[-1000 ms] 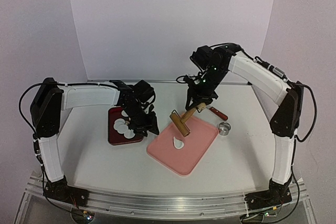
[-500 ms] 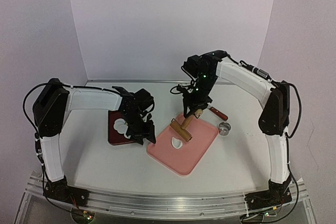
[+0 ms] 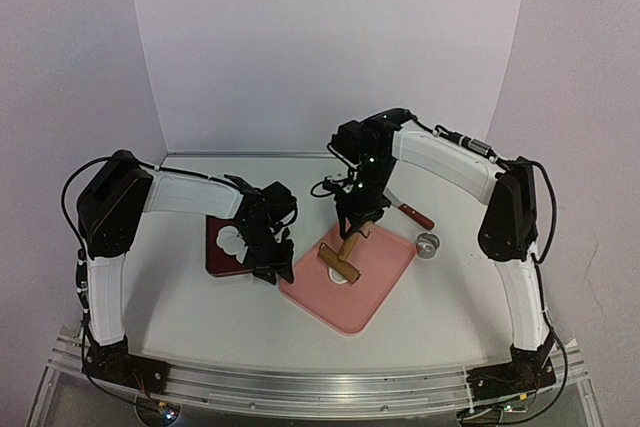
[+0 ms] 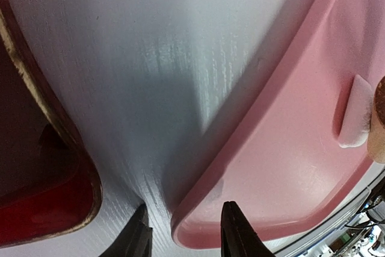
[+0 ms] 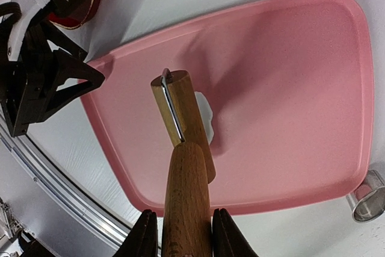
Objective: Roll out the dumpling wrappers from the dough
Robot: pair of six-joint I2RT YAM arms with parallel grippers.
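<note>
The right gripper (image 5: 183, 233), clamped on the handle of the wooden roller (image 5: 180, 118), holds its head directly over the dough (image 5: 207, 118) mid-frame on the pink board (image 5: 289, 88), while the left gripper (image 4: 183, 236), narrowly parted, straddles the board's left rim.

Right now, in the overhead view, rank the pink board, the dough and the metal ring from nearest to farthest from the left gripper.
1. Pink board: its left corner sits right at the left gripper.
2. Dough: mid-board, under the rolling pin.
3. Metal ring: on the table off the board's right edge.
</note>
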